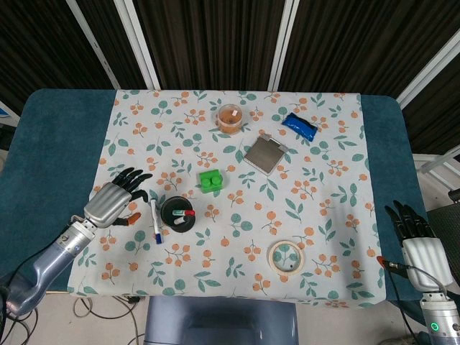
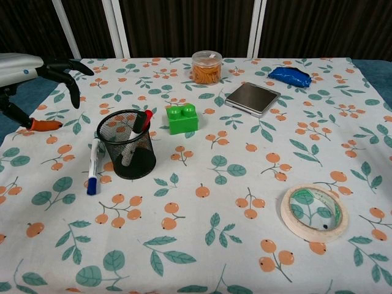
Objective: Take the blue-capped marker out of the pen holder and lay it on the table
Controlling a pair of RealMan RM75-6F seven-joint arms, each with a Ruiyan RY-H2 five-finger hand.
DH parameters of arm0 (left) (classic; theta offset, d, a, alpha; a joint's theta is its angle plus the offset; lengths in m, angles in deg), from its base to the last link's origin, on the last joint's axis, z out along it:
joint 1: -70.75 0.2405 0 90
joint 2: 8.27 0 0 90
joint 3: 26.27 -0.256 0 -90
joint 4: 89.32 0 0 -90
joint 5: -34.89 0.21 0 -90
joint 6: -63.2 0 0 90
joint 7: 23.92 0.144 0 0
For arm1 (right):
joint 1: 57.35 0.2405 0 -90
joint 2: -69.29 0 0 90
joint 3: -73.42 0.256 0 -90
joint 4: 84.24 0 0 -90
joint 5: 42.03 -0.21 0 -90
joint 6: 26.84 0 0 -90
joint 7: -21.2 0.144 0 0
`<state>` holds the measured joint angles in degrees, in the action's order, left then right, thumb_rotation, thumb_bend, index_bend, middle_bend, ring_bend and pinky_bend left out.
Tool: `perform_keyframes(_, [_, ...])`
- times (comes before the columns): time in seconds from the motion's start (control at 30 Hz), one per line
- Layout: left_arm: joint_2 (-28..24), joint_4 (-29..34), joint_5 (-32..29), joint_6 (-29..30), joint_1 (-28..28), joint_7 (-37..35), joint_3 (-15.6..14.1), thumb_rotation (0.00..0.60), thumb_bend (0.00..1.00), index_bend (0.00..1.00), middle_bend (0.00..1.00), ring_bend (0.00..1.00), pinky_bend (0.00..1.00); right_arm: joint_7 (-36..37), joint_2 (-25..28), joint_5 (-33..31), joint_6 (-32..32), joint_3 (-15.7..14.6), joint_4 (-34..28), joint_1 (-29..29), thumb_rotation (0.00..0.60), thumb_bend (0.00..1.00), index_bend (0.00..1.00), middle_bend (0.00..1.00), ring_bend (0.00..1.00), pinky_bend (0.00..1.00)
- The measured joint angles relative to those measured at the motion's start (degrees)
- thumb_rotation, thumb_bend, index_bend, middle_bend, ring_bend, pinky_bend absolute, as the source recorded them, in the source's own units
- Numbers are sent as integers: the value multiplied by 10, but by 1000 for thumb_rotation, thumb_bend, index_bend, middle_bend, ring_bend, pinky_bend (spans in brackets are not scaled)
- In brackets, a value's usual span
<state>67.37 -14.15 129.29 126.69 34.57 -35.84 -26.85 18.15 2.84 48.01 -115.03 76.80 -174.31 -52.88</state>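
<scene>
The blue-capped marker (image 1: pixel 155 221) (image 2: pixel 92 167) lies flat on the tablecloth just left of the black mesh pen holder (image 1: pixel 177 213) (image 2: pixel 127 144), blue cap toward the front edge. A red-capped marker (image 2: pixel 139 125) stands in the holder. My left hand (image 1: pixel 115 199) (image 2: pixel 37 79) hovers left of the marker with its fingers spread, holding nothing and not touching it. At the table's front right corner, off the cloth, my right hand (image 1: pixel 417 237) hovers with fingers extended and empty; the chest view does not show it.
A green brick (image 1: pixel 210 180) (image 2: pixel 182 118) sits right of the holder. Behind it are an orange-filled jar (image 1: pixel 230 117), a grey flat case (image 1: pixel 264 154) and a blue bag (image 1: pixel 300 125). A tape roll (image 1: pixel 286 256) (image 2: pixel 313 212) lies front right.
</scene>
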Motion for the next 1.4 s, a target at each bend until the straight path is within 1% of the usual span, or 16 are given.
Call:
perform_keyframes(0.1, [-21,11,6,16,7,6,-4,600,239,368,53,0,0,-1,-1,0,0,0,0,0,600,114,63,0,45,167])
perform_keyframes(0.17, [-33,18,3,39,19,16,-2,600,239,360,49,0,0,0,0,0,0,0,0,0,600,114,63,0,45,167])
perform_keyframes(0.33, [-67,52,-21,84,52,75,9,600,239,335,48,0,0,-1,0,-2,1,1,-1,0,600,114,63,0,45,167])
perform_keyframes(0.43, [-81,81,-38,125,82,120,15,600,239,326,45,0,0,-1,0,-2,1,1,-2,0,600,114,63,0,45,167])
perform_keyframes(0.57, [-94,132,-72,187,143,189,15,600,239,298,29,0,0,3,0,-3,-3,3,-2,-2,600,113,62,0,45,167])
perform_keyframes(0.67, [-101,161,-97,207,182,214,9,600,239,261,17,0,0,3,1,-3,-1,2,-2,-1,600,114,62,0,45,167])
perform_keyframes(0.73, [-105,172,-105,213,200,217,1,600,239,247,12,0,0,2,1,0,-1,2,-1,0,600,114,62,0,45,167])
perform_keyframes(0.87, [-113,182,-109,222,228,196,-13,600,239,231,9,0,0,3,0,1,-2,2,1,0,600,113,62,0,45,167])
perform_keyframes(1.07, [-113,165,-94,240,251,160,-21,600,239,227,9,0,0,3,-1,3,-3,2,2,0,600,114,61,0,45,167])
perform_keyframes(1.27, [-108,133,-85,232,253,124,-14,600,239,225,8,0,0,3,-1,2,-4,2,2,0,600,113,61,0,44,167])
perform_keyframes(1.4, [-106,125,-84,226,255,116,-10,600,239,226,7,0,0,4,-1,1,-3,3,2,0,600,114,61,0,45,167])
